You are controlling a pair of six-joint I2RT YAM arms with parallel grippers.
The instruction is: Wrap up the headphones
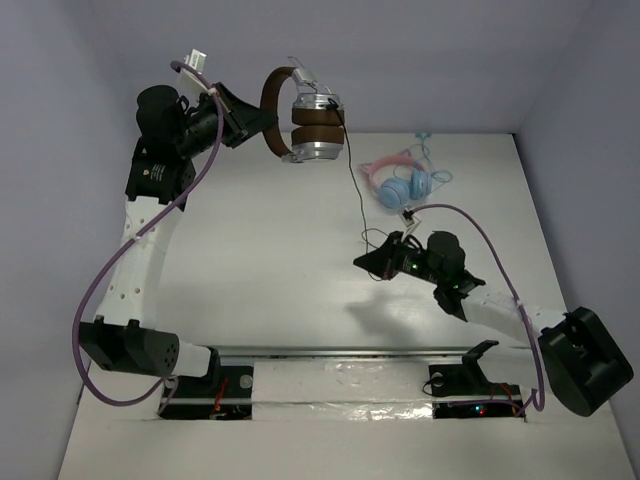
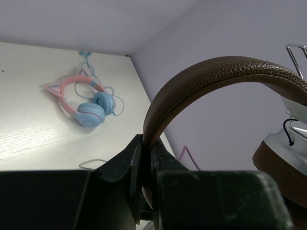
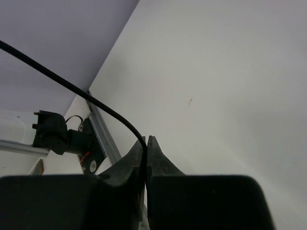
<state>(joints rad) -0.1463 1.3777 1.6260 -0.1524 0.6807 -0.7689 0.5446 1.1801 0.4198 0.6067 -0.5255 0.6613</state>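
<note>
The headphones (image 1: 300,115) hang in the air at the back of the table, brown headband to the left, silver-and-brown earcups folded together. My left gripper (image 1: 252,122) is shut on the headband (image 2: 211,76), clamped between its jaws in the left wrist view. The thin dark cable (image 1: 354,180) runs down from the earcups to my right gripper (image 1: 368,262), which is shut on the cable (image 3: 96,103) well above the table. In the right wrist view the cable passes between the closed fingertips (image 3: 154,148).
The pink-and-light-blue headphones (image 1: 398,180) lie at the back right of the table with their thin cord; they also show in the left wrist view (image 2: 84,103). Purple walls close the back and sides. A metal rail (image 1: 340,352) runs along the near edge.
</note>
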